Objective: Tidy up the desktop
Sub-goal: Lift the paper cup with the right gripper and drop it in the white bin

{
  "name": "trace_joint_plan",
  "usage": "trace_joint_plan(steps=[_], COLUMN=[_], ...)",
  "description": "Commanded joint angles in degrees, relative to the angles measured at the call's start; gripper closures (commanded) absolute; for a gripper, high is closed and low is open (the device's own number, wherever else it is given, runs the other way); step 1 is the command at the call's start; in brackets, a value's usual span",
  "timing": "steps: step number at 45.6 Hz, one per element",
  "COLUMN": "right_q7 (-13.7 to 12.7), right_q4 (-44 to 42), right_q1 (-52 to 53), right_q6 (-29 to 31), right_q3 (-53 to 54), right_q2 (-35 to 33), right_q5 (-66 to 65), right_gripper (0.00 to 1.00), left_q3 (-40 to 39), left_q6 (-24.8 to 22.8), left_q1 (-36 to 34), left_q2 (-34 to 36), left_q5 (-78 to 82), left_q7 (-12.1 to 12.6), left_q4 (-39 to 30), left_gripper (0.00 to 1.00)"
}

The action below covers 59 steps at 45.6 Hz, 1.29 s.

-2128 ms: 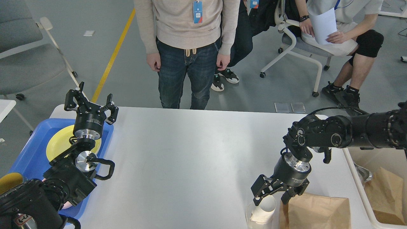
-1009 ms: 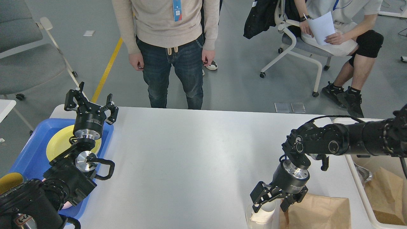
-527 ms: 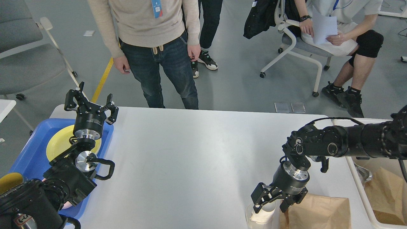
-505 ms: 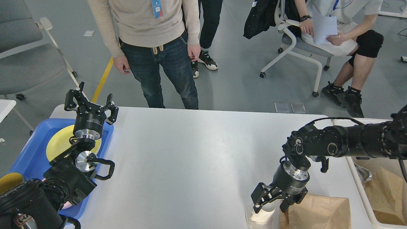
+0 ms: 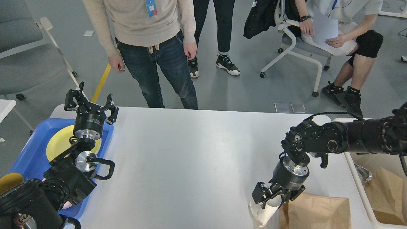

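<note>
The desktop (image 5: 190,152) is a large white tabletop, mostly bare in its middle. Near its front right edge my right gripper (image 5: 272,201) points down and is shut on the rim of a white cup (image 5: 265,213), which is tilted with its mouth toward the front edge. A brown paper bag (image 5: 318,211) lies flat just right of the cup. At the far left my left gripper (image 5: 91,102) points forward, open and holding nothing, above the far end of a blue tray (image 5: 27,156).
The blue tray holds a yellow plate (image 5: 57,144). A beige bin (image 5: 357,178) stands off the table's right edge with crumpled brown paper (image 5: 384,194) inside. People (image 5: 152,47) stand at the far edge, and another sits on a chair (image 5: 295,41) beyond.
My right gripper has moved down slightly, closed on the cup and tipped it. The left arm has not moved. The standing person has shifted left, and another behind has moved too.
</note>
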Motion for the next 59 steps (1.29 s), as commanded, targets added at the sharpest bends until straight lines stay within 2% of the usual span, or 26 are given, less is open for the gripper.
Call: trace_joint_plan(steps=[1, 5, 11, 16, 31, 45, 50, 51, 56, 59], right_q7=[0.34, 0.52, 0.78, 0.78, 0.78, 0.7, 0.34, 0.34, 0.43, 0.43], right_q4=[0.19, 0.63, 1.07, 1.07, 0.81, -0.85, -9.71, -15.13, -31.33, -40.91], right_q1=[3.44, 7.04, 12.57, 17.14, 31.83, 30.61, 24.55, 21.06, 11.29, 4.08], right_q6=[0.38, 1.17, 4.42, 8.71, 8.71, 8.71, 8.71, 8.71, 8.71, 5.58], right_q3=[0.18, 0.45, 2.99, 5.98, 7.92, 8.62, 8.53, 8.53, 8.89, 8.8], right_q2=[-0.98, -3.0, -7.22, -11.87, -22.78, -24.89, -24.89, -24.54, -23.23, -20.85], right_q5=[0.12, 0.21, 0.3, 0.21, 0.3, -0.06, -0.23, -0.14, -0.23, -0.14], right_gripper=[0.87, 0.89, 1.0, 1.0, 1.0, 1.0, 1.0, 1.0, 1.0, 1.0], left_q3=[0.0, 0.0, 0.0, 0.0, 0.0, 0.0, 0.0, 0.0, 0.0, 0.0], left_q6=[0.0, 0.0, 0.0, 0.0, 0.0, 0.0, 0.0, 0.0, 0.0, 0.0], left_q1=[0.0, 0.0, 0.0, 0.0, 0.09, 0.0, 0.09, 0.09, 0.09, 0.09], left_q2=[0.0, 0.0, 0.0, 0.0, 0.0, 0.0, 0.0, 0.0, 0.0, 0.0], left_q5=[-0.01, -0.01, -0.01, -0.01, -0.01, -0.09, -0.01, -0.01, -0.01, -0.01], left_q7=[-0.03, -0.03, -0.03, -0.03, -0.03, -0.03, -0.03, -0.03, -0.03, -0.03], left_q4=[0.0, 0.0, 0.0, 0.0, 0.0, 0.0, 0.0, 0.0, 0.0, 0.0], left_gripper=[0.03, 0.03, 0.03, 0.03, 0.03, 0.03, 0.03, 0.03, 0.03, 0.03])
